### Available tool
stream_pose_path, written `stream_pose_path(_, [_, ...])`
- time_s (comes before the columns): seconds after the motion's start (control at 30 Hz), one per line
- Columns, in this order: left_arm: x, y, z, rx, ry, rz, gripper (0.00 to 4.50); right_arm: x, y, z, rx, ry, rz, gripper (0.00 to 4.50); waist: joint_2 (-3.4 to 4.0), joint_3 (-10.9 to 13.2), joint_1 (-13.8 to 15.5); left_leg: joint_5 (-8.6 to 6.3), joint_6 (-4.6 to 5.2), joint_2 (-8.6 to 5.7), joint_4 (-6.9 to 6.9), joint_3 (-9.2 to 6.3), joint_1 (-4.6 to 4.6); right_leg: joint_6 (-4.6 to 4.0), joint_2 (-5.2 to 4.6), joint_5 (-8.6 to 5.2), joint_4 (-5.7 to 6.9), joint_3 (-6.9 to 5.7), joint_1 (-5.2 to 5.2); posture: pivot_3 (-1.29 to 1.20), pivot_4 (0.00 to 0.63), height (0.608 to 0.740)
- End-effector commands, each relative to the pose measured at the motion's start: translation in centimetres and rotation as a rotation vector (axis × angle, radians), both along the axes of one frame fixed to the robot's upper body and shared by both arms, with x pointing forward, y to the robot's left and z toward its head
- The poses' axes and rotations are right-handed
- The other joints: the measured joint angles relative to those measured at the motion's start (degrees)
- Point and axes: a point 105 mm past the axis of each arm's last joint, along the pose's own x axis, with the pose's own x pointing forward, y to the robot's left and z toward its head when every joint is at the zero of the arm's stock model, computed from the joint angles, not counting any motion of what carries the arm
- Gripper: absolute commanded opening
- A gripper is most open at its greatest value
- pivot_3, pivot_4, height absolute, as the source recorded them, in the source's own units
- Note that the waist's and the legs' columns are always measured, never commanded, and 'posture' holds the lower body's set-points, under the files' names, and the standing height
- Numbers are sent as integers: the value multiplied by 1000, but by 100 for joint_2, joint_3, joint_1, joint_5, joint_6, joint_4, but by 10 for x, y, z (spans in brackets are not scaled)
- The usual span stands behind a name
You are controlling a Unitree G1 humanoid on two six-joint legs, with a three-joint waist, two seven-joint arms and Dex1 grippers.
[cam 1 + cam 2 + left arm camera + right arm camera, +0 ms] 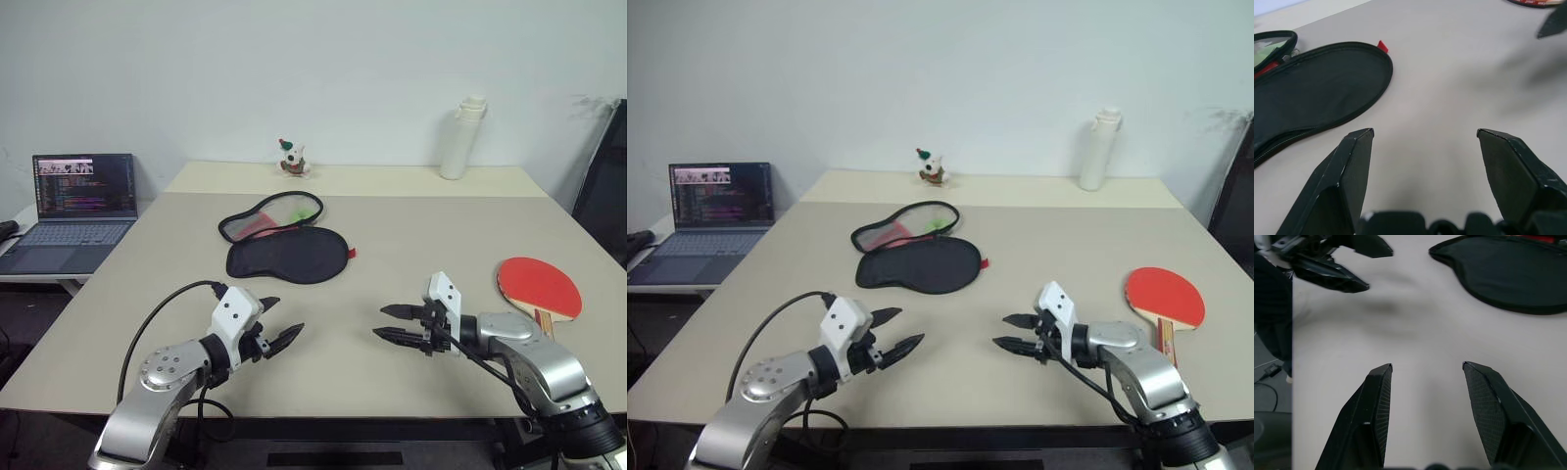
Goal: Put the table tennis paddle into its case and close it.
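The case [288,254] lies unzipped in the middle of the table, its black half toward me and the mesh-lined half [271,216] folded back behind it. The table tennis paddle [537,286] rests red face up near the table's right edge, its wooden handle pointing toward me. My left gripper [284,322] hovers open over the bare tabletop in front of the case, nothing between its fingers. My right gripper [386,322] is open too, pointing left toward the left one, with the paddle off to its right. In the left wrist view the case's black half [1312,93] lies ahead of the fingers.
A small toy figure [292,158] and a white bottle [462,137] stand at the far side of the table. An open laptop [76,210] sits on a lower desk to the left. A dark chair [605,186] stands past the table's right edge.
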Motion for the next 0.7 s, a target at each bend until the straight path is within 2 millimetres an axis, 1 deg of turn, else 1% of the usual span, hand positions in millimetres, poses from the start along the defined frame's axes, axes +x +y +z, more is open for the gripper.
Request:
stream_pose_path(0.03, [12, 2, 15, -8, -80, 7, 3692, 1, -11, 17, -16, -62, -33, 2483, 0, 0, 0, 0, 0, -1, 1, 0, 0, 0, -1, 0, 2, 0, 0, 0, 150, 740])
stream_pose_path(0.1, [20, 3, 17, -7, -103, 10, 3692, 3, -17, 19, -32, -73, -57, 2483, 0, 0, 2, 0, 0, -2, 4, 0, 2, 1, -1, 0, 1, -2, 3, 0, 150, 740])
stream_pose_path(0.13, [26, 4, 21, -20, -116, 19, 3692, 2, -19, 21, -36, -78, -65, 2483, 0, 0, 3, 0, 0, -2, 4, 0, 2, 1, -1, 0, 1, -2, 3, 0, 150, 740])
stream_pose_path(0.23, [35, 8, 29, -49, -130, 18, 3692, -1, -20, 26, -40, -86, -72, 2483, -1, 0, 4, 0, 0, -1, 1, 1, -1, 0, 1, 0, -1, -5, 2, 0, 150, 740])
stream_pose_path(0.33, [43, 12, 30, -11, -120, -24, 3692, -2, -22, 30, -41, -103, -94, 2483, 0, 0, -5, 0, 0, 0, -3, 3, -3, 0, 2, 0, -4, -3, 0, 0, 150, 740])
stream_pose_path(0.4, [57, 26, 37, 14, -125, -2, 3692, -3, -19, 34, -17, -113, -108, 2483, -1, 0, -3, 0, 0, -1, -2, 5, -3, 0, 4, -1, -1, -7, -1, 0, 150, 740])
stream_pose_path(0.43, [64, 33, 39, 30, -127, 14, 4037, -3, -18, 34, -11, -115, -108, 2515, -1, 0, -2, 0, 0, 0, 0, 8, -2, -1, 7, 0, 1, -9, 0, 0, 150, 740])
stream_pose_path(0.5, [71, 43, 40, 65, -129, 21, 4478, -3, -13, 33, -8, -120, -104, 2515, -1, 0, -6, 0, 0, -1, 1, 8, 0, -1, 8, 0, 4, -13, 0, 0, 150, 740])
stream_pose_path(0.63, [90, 68, 33, 185, -133, 59, 4478, 3, -7, 36, 9, -147, -116, 2515, 0, 0, -6, 0, 0, 0, -2, 15, -2, 0, 8, 0, -2, -8, -2, 0, 150, 740])
stream_pose_path(0.7, [94, 72, 24, 226, -98, 20, 4478, 0, -6, 41, 10, -155, -107, 2515, -1, 0, -3, 0, 0, -1, -2, 16, -7, 0, 8, 0, -3, -10, -5, 0, 150, 740])
